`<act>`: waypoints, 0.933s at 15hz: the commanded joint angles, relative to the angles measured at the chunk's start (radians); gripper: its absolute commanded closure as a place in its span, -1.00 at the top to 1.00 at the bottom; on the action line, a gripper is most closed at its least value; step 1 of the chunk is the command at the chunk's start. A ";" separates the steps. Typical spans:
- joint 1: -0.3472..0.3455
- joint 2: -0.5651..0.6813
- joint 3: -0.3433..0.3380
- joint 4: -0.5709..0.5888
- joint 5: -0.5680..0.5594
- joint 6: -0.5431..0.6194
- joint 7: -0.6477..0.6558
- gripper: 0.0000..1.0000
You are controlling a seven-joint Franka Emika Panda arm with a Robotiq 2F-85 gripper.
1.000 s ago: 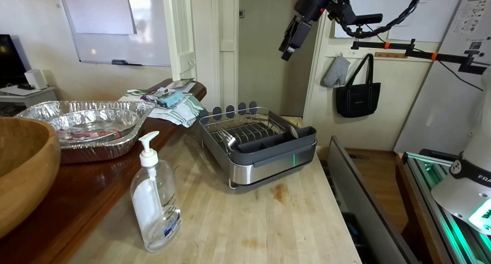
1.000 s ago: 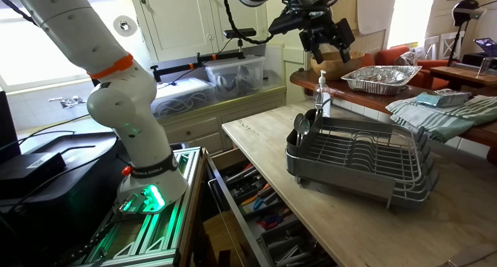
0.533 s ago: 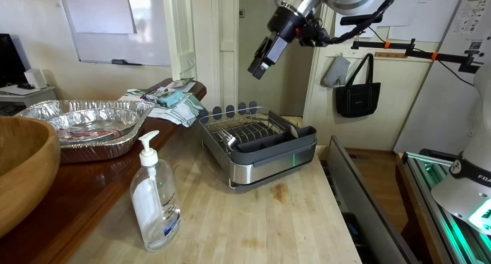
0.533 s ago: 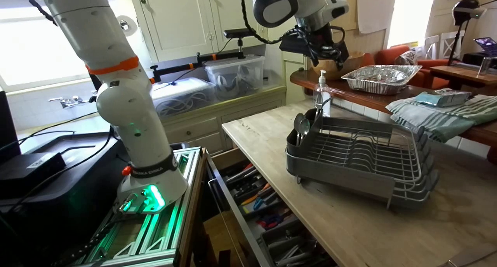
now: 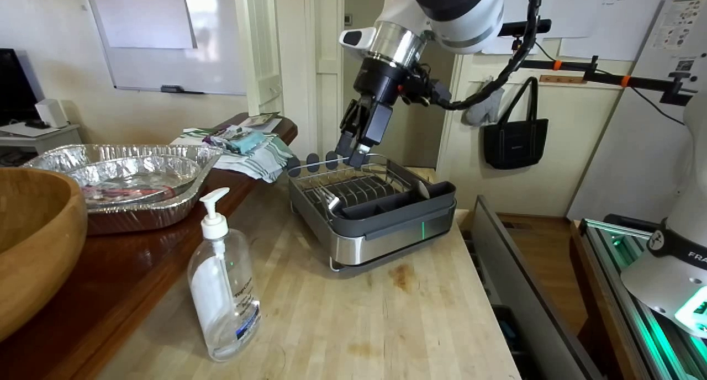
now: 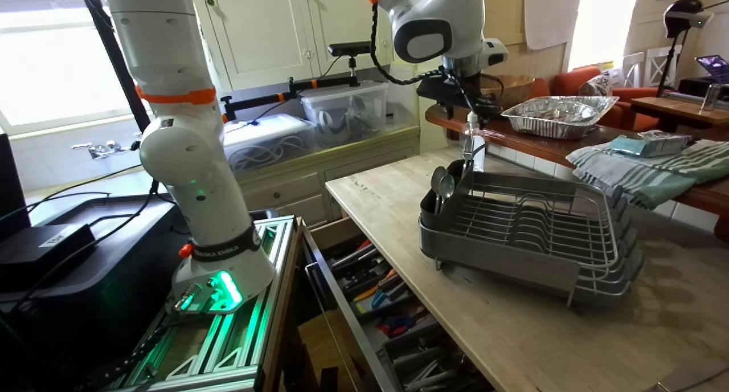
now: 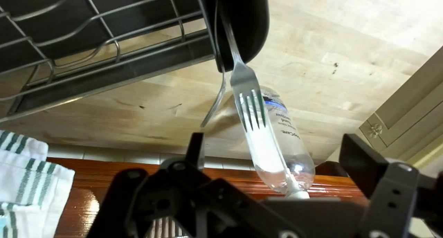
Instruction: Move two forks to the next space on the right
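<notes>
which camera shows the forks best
The wrist view: one fork shows face-on, tines clear, and the second fork edge-on. Both exterior views show them only small, at one end of the utensil caddy; in an exterior view they are hard to pick out against the bottle.

Room: a kitchen doubling as a robot work area; home or office, I cannot tell
Faucet (image 6: 101,150): left of the frame in an exterior view
Cabinets (image 6: 256,44): painted, upper middle
Table (image 5: 342,308): wooden, bearing a metal dish rack (image 6: 507,261)
Drawer (image 5: 508,275): pulled open, utensils (image 6: 424,375) inside
Seating (image 6: 575,81): orange, upper right
Whiteboard (image 5: 221,65): upper left in an exterior view
Robot arm (image 6: 191,158): at left
</notes>
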 commanded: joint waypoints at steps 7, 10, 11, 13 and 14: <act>-0.109 0.055 0.116 0.022 0.087 0.007 -0.127 1.00; -0.123 0.080 0.140 0.011 0.047 0.053 -0.107 1.00; -0.126 0.091 0.148 0.012 0.041 0.067 -0.102 1.00; -0.126 0.113 0.167 0.011 0.030 0.118 -0.099 1.00; -0.126 0.130 0.179 0.016 0.029 0.141 -0.104 1.00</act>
